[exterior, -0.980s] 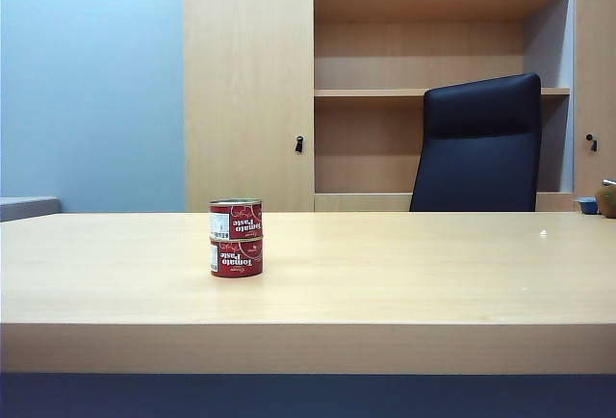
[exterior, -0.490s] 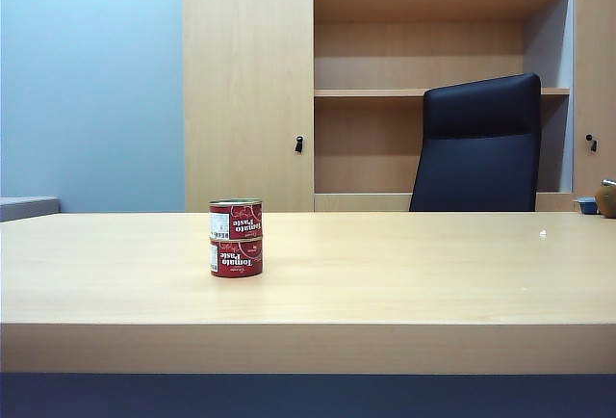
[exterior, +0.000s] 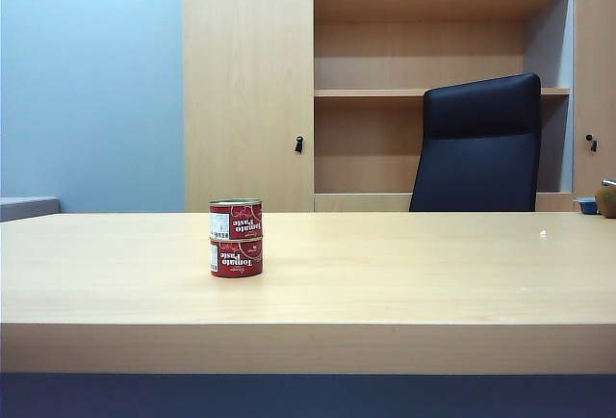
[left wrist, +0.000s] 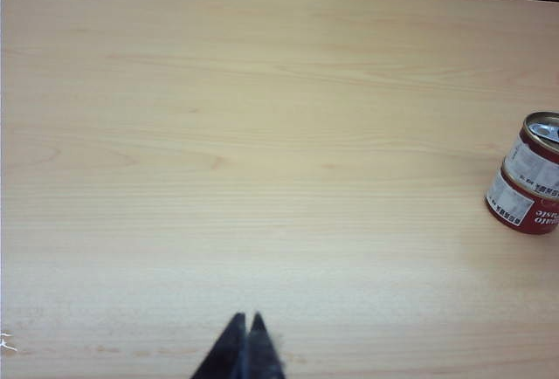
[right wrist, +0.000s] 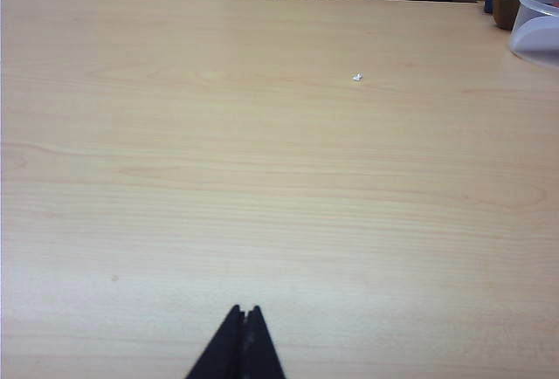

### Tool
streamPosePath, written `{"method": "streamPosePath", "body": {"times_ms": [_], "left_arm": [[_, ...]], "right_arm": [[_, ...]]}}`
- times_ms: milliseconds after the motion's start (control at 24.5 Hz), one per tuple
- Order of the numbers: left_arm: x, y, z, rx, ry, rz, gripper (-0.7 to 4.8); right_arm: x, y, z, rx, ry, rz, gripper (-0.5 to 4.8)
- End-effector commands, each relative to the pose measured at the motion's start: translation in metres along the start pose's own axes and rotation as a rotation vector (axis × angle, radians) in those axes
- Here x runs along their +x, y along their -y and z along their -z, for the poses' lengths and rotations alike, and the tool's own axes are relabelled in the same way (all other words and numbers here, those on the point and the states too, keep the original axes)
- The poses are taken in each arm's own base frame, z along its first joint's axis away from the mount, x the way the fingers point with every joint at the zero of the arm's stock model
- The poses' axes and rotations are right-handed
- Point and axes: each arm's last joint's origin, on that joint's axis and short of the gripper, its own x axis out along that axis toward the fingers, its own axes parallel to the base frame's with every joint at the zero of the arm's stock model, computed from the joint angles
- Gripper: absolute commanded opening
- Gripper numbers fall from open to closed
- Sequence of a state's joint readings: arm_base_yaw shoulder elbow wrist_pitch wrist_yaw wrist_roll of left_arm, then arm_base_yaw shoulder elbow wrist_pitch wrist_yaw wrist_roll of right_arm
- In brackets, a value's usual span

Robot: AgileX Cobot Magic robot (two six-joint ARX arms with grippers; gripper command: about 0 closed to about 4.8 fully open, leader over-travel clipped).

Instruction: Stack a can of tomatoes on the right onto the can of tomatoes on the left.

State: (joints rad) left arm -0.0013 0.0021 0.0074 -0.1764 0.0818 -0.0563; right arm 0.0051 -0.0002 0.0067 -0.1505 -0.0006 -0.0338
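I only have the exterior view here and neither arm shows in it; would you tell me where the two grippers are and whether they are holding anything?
Observer: The left gripper is shut and empty, low over bare table, well apart from the cans.
Operator: Thank you. And the right one?
Observer: The right gripper is also shut and empty, with no can in its wrist view.
Operator: Is the stack sound from the left wrist side?
Observer: Yes; the upper can sits upright on the lower can.
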Motion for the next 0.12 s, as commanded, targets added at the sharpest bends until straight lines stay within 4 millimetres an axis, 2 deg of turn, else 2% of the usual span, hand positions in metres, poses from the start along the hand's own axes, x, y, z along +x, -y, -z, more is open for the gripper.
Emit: {"method": "streamPosePath", "body": {"times_ms": [41,122], "left_arm": [[-0.0001,0.0001,-0.0005,0.003,0.0,0.001,-0.05],[-0.0001,0.0001,-0.0005,0.003,0.0,0.001,-0.05]], "right_arm": [[0.0004,-0.0001,0.0005,0.004,0.01,0.0,-0.05],[0.0004,-0.0001,0.0005,0.004,0.009,0.0,-0.05]]}}
